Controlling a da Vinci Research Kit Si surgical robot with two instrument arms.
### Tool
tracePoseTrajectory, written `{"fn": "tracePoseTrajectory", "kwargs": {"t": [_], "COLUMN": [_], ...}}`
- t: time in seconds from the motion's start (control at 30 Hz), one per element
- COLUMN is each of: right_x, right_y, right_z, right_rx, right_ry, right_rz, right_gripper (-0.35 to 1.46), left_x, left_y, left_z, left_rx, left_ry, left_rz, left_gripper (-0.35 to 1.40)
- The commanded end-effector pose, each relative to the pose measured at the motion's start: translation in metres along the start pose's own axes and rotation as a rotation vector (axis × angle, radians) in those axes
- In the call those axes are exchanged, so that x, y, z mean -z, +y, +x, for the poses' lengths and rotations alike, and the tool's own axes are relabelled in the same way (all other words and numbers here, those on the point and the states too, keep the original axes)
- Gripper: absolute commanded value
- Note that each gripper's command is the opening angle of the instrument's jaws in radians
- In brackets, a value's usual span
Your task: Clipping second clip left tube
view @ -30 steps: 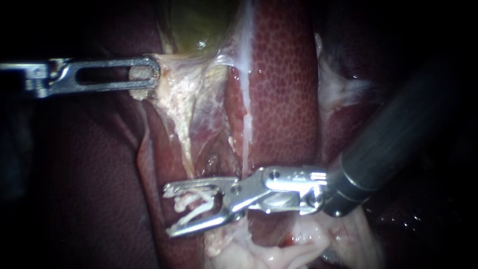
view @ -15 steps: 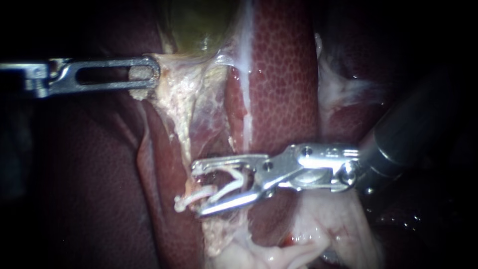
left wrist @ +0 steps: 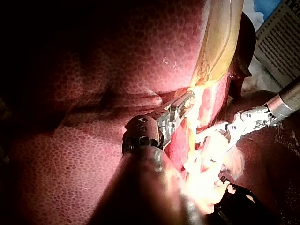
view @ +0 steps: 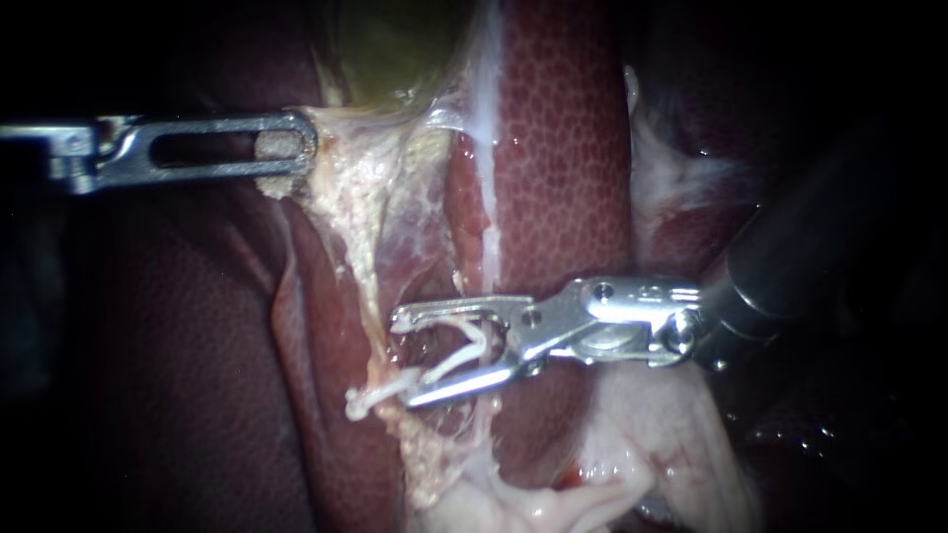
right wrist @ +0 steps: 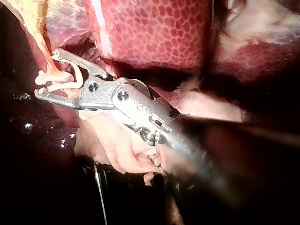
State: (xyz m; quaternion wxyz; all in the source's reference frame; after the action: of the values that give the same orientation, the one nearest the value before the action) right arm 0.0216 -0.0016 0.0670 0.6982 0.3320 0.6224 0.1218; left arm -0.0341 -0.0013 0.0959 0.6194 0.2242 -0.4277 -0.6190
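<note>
My left instrument comes in from the left, its jaws shut on pale tissue just under the greenish gallbladder; the left wrist view shows the same hold. A pale tube runs down from there beside the liver. My right instrument reaches in from the right, jaws apart on either side of this tube's lower stretch. A white clip lies between them, its far end poking out past the tips against the tube. In the right wrist view the clip sits inside the open jaws.
Pale fatty tissue bulges under the right instrument's shaft. A white band runs down the liver's face. In the left wrist view a printed sheet lies beyond the liver, behind my right instrument.
My right instrument has drawn back to the right and upward with its jaws apart. The clip's far end stayed by the tube and now sticks out past the jaw tips. The left instrument held still.
</note>
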Motion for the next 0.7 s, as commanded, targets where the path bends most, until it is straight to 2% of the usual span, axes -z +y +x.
{"fn": "tracePoseTrajectory", "kwargs": {"t": [0.03,0.27,0.57,0.7], "right_x": [-0.0002,-0.0022,-0.0041,-0.0050], "right_y": [0.0000,-0.0003,-0.0017,-0.0020], "right_z": [-0.0003,-0.0017,-0.0012,-0.0015], "right_rx": [0.001,0.001,-0.022,-0.036], "right_ry": [-0.001,-0.012,-0.015,-0.018], "right_rz": [0.000,0.009,0.049,0.065], "right_gripper": [0.51,0.52,0.52,0.52], "left_x": [0.0000,0.0000,0.0000,0.0000], "left_y": [0.0000,0.0000,-0.0001,-0.0001], "left_z": [0.0000,0.0000,0.0000,0.0000], "left_rx": [0.000,0.000,0.000,0.000], "left_ry": [0.000,0.000,0.000,0.000], "left_rz": [0.000,0.000,0.000,0.000], "left_gripper": [-0.35,-0.35,-0.35,-0.35]}}
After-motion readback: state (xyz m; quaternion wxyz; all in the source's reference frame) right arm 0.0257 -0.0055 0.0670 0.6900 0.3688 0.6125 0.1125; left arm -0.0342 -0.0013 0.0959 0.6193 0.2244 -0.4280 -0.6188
